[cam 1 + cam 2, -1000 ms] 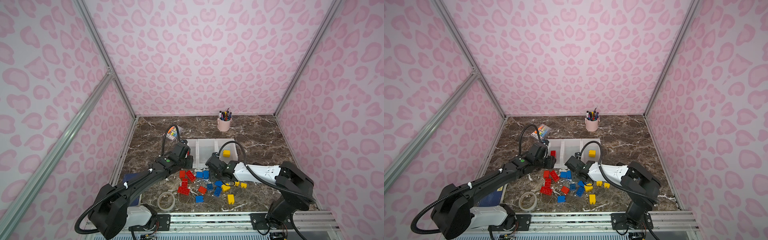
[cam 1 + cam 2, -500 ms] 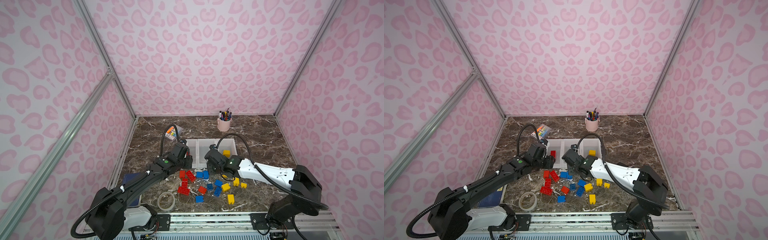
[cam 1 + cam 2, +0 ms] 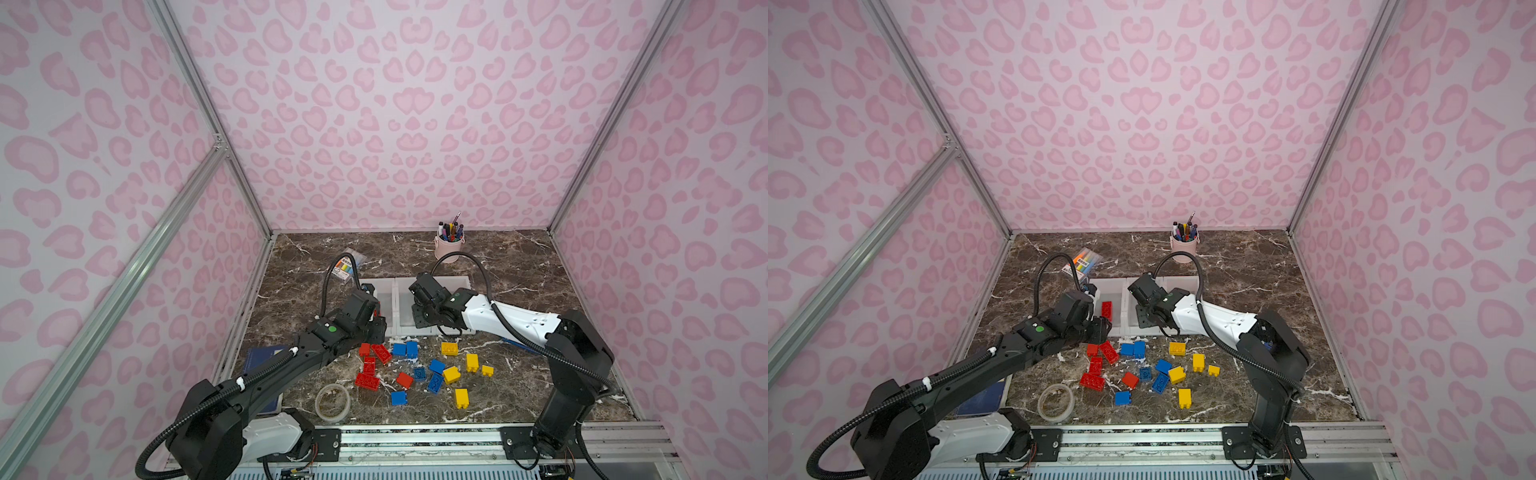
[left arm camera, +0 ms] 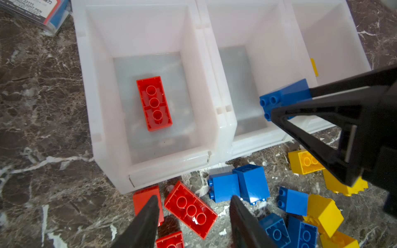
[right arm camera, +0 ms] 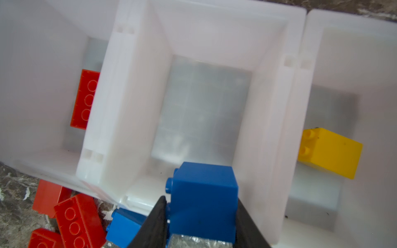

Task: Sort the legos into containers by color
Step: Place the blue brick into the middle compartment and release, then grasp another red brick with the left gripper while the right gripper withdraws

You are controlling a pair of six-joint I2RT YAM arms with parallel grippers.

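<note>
One blue brick [image 5: 204,184] sits pinched in the right claw [image 5: 199,198] over the middle bin [image 5: 268,128]; the left claw [image 4: 194,198] hangs spread above a red brick [image 4: 190,209] on the desk [image 4: 43,107]. Only the right wrist view shows the binned yellow brick [image 5: 330,152] whole (the left wrist view catches a sliver).

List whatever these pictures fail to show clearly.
- Yellow brick in the right bin: hidden by the right arm in both top views.
- Left tool tips: under its own wrist in both top views.
- Highlighter pack: cut off by the left wrist view's edge.
- Pens in the cup: too small to count in both top views.
- Dark blue flat thing: mostly under the left arm; unidentifiable.
</note>
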